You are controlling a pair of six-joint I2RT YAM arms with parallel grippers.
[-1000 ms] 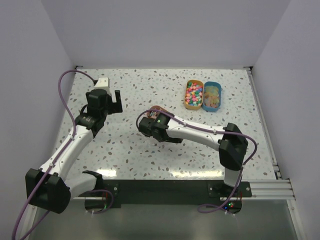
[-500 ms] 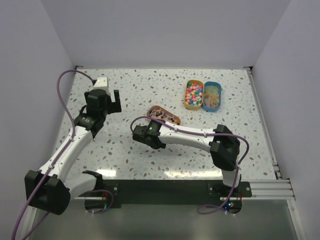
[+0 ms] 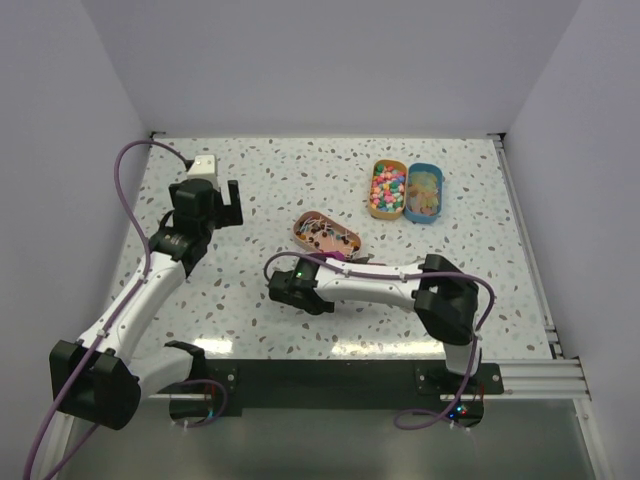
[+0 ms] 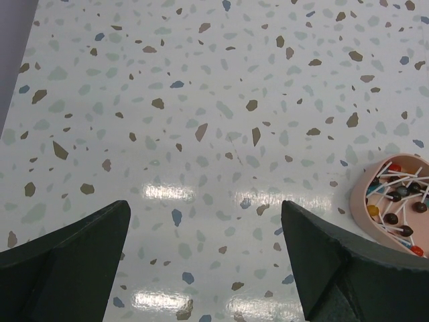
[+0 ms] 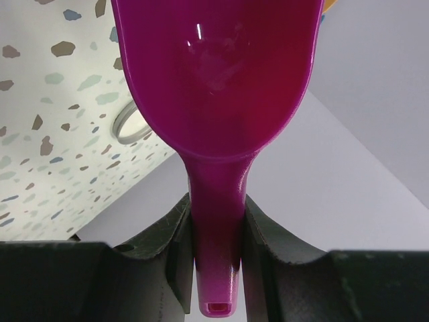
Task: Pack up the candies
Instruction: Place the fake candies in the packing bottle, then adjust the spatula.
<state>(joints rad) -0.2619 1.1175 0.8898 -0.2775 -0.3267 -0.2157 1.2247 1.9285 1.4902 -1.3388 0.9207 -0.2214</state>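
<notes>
Pink tray (image 4: 357, 201) of dark candies (image 4: 395, 198), empty purple scoop (image 5: 214, 74)

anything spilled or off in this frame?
No spill in view. The candies sit inside their pink dish, which lies at an angle to the orange tub and blue tub. The purple scoop in the right gripper is empty. Nothing looks damaged.
</notes>
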